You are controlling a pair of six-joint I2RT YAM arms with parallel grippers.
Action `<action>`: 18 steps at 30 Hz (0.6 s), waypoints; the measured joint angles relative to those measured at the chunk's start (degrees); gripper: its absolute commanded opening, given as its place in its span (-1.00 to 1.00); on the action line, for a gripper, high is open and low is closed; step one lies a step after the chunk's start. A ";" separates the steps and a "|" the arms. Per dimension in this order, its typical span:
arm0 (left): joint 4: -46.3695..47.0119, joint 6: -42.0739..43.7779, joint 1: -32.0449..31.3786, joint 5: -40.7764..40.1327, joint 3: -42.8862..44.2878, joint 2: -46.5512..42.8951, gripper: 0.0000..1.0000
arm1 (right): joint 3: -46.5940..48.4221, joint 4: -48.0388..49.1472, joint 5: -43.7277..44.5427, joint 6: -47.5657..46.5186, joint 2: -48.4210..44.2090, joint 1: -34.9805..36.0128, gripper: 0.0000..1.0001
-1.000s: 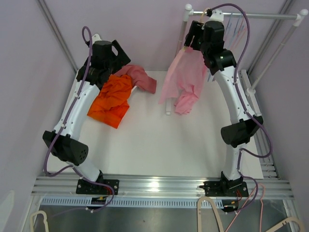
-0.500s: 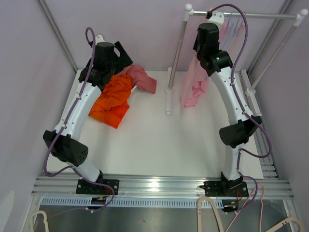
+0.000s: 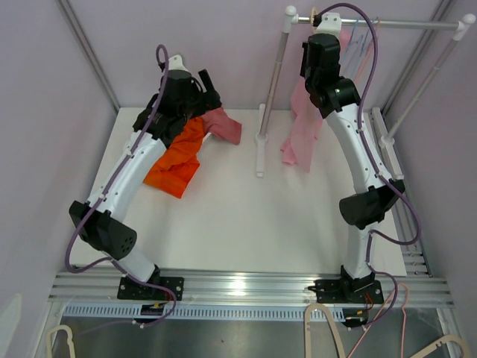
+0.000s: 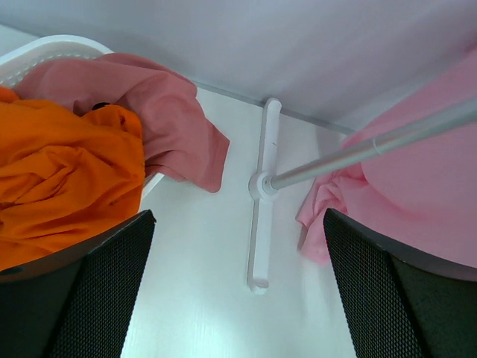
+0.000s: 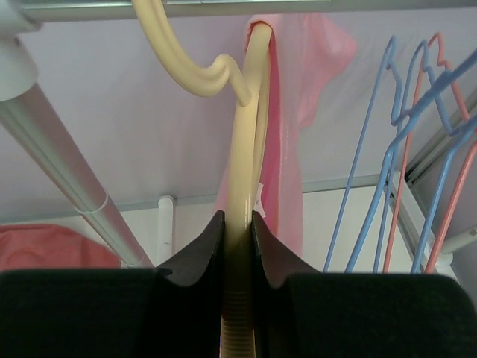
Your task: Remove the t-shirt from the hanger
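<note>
A pink t-shirt [image 3: 302,127] hangs limp from a cream plastic hanger [image 5: 242,149] hooked over the rail at the back right. My right gripper [image 5: 238,218] is shut on the hanger's arm just below the hook, high up by the rail [image 3: 319,48]. The shirt's collar and label [image 5: 277,134] drape right of the hanger arm. My left gripper [image 4: 238,224] is open and holds nothing. It hovers at the back left [image 3: 205,82], facing the rack post and the shirt's lower hem [image 4: 417,194].
An orange garment [image 3: 175,153] and a dusty-rose garment [image 3: 222,123] lie heaped at the back left. The rack's post [image 3: 273,74] rises from a white foot [image 3: 260,145]. Blue and red wire hangers [image 5: 402,149] hang on the rail [image 3: 395,24] to the right.
My right gripper has closed on the hanger. The shirt, earlier spread out leftward, now hangs straight down. My left gripper has moved right.
</note>
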 measured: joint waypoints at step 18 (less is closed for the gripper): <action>36.20 20.70 -19.52 3.65 -37.05 -23.04 0.99 | -45.72 19.34 -6.21 -7.08 -36.20 10.10 -1.00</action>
